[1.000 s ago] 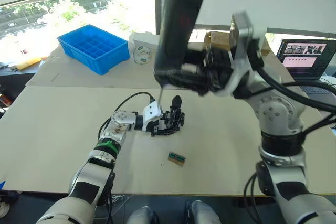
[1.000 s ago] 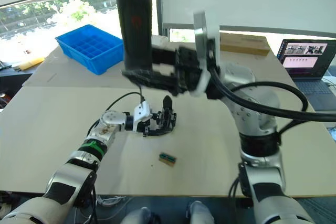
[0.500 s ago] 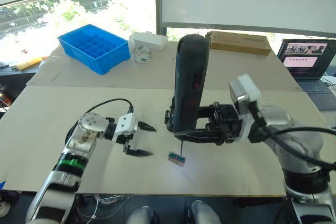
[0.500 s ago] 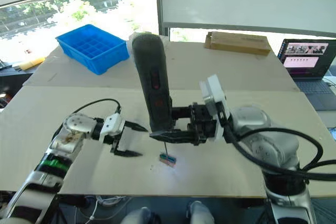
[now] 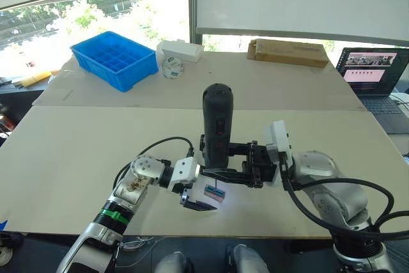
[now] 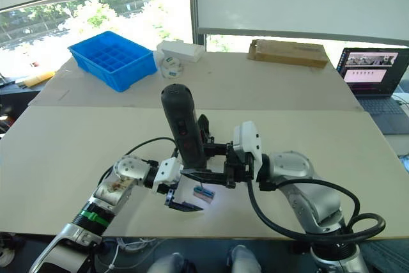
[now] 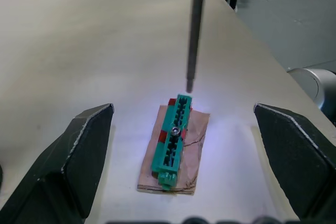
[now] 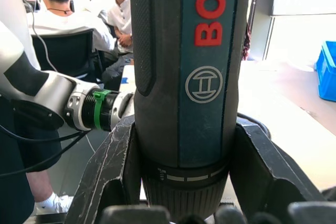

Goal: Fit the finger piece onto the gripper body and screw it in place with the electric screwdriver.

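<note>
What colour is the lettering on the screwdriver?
Red, on the electric screwdriver; clearest in the right wrist view.

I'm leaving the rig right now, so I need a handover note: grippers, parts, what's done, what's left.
Left gripper: open, fingers either side of the green block, not touching it.
Right gripper: shut on the screwdriver, held upright; the bit ends close over the block's end.
Gripper body: not to be seen on the table; I cannot tell whether the finger piece is on it.
Done: screwdriver in hand.
Left: probably take a screw from the block, check the finger piece is seated, then drive the screw.
</note>
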Tool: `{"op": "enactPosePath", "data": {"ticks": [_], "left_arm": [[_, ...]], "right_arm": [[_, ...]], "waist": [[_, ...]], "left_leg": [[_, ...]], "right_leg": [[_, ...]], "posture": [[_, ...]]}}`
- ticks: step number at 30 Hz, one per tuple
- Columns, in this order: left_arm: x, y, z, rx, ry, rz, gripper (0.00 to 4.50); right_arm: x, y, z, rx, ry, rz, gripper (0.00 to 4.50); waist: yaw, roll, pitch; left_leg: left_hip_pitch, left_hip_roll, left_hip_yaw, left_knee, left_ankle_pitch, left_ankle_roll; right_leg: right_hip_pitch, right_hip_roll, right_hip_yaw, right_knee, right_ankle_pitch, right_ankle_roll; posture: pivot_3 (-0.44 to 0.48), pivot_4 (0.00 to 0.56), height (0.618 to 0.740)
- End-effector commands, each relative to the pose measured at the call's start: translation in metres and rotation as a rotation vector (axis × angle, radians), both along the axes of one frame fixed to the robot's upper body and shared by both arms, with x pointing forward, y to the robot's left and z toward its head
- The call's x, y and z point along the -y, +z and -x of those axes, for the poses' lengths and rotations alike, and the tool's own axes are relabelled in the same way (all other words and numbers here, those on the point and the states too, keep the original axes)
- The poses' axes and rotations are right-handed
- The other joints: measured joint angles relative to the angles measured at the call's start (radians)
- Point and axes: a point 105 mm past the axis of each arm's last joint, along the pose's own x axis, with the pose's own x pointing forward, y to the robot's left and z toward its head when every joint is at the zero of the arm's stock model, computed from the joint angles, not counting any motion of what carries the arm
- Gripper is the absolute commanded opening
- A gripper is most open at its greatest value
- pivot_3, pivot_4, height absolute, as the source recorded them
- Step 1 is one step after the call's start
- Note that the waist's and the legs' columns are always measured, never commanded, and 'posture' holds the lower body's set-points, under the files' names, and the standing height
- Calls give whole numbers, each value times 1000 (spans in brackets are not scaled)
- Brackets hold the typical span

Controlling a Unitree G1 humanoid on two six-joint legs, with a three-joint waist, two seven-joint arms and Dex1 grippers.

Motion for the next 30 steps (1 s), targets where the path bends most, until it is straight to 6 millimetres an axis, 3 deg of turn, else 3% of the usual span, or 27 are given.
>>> {"op": "enactPosePath", "data": {"ticks": [1,17,30], "left_arm": [[7,7,-5,7,1,26,4500],[9,-3,-8,4,-21,-17,4500],[10,-2,-9,12,-18,-13,4500]], "right_arm": [[-1,10,2,64,-1,-45,1923],[0,3,-10,33,-45,-60,1923],[-1,0,-8,23,-32,-48,1923]], "waist": [[0,0,0],[0,0,0],[0,0,0]], "left_leg": [[0,0,0,0,0,0],[0,0,0,0,0,0],[0,0,0,0,0,0]], "right_leg": [[0,0,0,0,0,0],[0,0,0,0,0,0],[0,-1,0,0,0,0]], "posture": [[0,150,738],[0,150,738],[0,150,738]]}}
